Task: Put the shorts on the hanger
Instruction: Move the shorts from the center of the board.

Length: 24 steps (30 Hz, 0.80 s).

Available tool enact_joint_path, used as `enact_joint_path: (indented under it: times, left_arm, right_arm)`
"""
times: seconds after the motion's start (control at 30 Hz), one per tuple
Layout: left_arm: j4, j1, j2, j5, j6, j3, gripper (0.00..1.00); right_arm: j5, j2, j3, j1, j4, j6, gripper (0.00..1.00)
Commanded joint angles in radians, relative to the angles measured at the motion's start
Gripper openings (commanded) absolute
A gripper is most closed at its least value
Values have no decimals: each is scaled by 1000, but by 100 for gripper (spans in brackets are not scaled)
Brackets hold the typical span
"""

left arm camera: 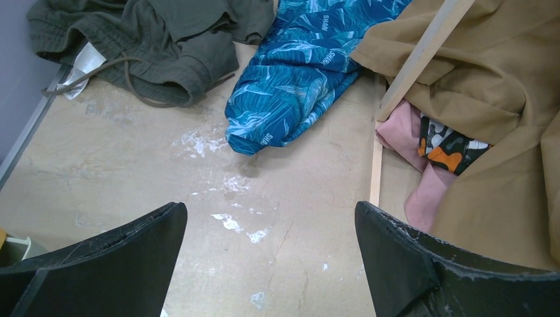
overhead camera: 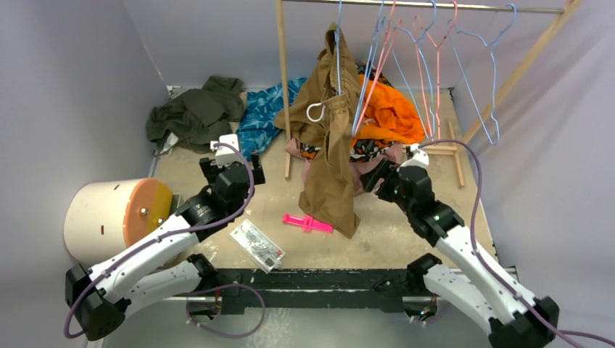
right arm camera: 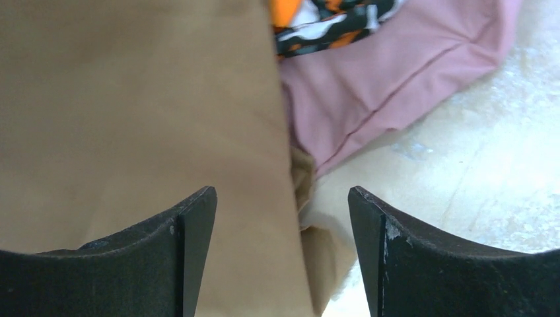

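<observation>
**A:** So where were the shorts point(right arm camera: 389, 72) at that point?

**B:** Down on the table point(right arm camera: 489, 165), near the middle and mostly buried. The tan-brown trousers point(overhead camera: 330, 167) hung from the rail and draped over them, and a camouflage-patterned piece point(left arm camera: 452, 148) lay against them. Only a pink hem showed on the right, plus a fold just right of the wooden post point(left arm camera: 422, 59).

**A:** And why was the right gripper point(right arm camera: 282, 198) sitting where it was?

**B:** It hovered right over the line where tan cloth met pink, with its jaws partway apart and nothing pinched between them. I'd judge that the bare hem was the only hold on the shorts within reach. Most of what lay under the jaws was tan, though, so a straight close could easily have caught the wrong garment.

**A:** What about the left gripper point(left arm camera: 269, 218)?

**B:** It was spread wide and empty, high over bare table to the left of the post. It was probably parked there to stay clear, or to take the pink fold on that side.

**A:** And the hanger point(overhead camera: 493, 87)?

**B:** A light-blue one hung empty toward the right end of the rail, well apart from the shorts. The lift hadn't begun.
</observation>
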Motion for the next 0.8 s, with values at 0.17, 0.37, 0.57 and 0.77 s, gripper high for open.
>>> enact_joint_path:
  times: [0.17, 0.37, 0.57, 0.77]
  left_arm:
    - [12, -4, 6, 16, 12, 10, 98]
    - [15, -4, 16, 31, 13, 13, 98]
    - [9, -4, 28, 39, 15, 20, 98]
    - [7, -4, 22, 41, 19, 20, 98]
  right_arm:
    - [-46, 186, -82, -285, 241, 102, 67]
    - [49, 292, -144, -302, 377, 156, 63]
    - [9, 432, -175, -325, 539, 224, 62]
    - [-19, 581, -147, -332, 619, 253, 61]
